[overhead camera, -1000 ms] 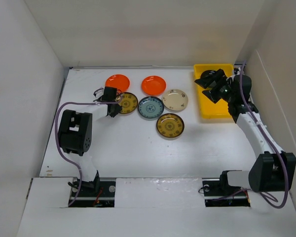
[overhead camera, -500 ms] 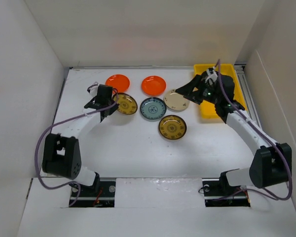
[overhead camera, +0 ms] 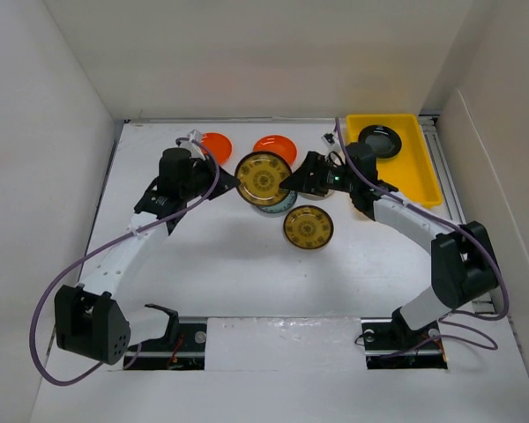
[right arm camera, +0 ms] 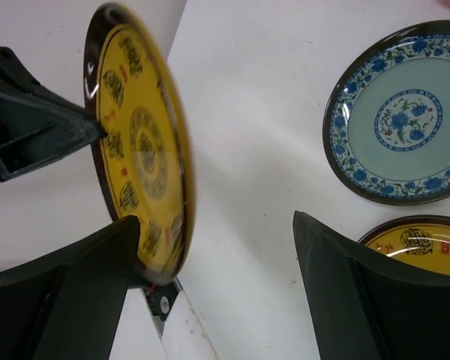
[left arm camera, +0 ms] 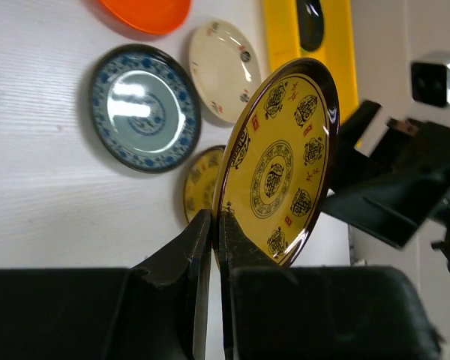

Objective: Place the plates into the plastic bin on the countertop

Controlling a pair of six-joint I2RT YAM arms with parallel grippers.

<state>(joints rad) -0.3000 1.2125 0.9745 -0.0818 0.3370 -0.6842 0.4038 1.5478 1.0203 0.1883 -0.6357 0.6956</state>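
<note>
Left end effector (left arm camera: 214, 223) pinching gold plate (left arm camera: 279, 163), white countertop (overhead camera: 234, 264), white walls (overhead camera: 247, 53)

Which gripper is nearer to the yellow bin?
Right. The open right gripper is left of the yellow bin, at the right edge of the raised gold-patterned plate. The left gripper, shut on that plate's left edge, is farther away.

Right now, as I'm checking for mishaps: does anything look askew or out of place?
One brown-gold plate is held above the countertop, pinched at its rim by the shut left hand, the open right hand beside it. A handover, probably, not a mishap.
</note>
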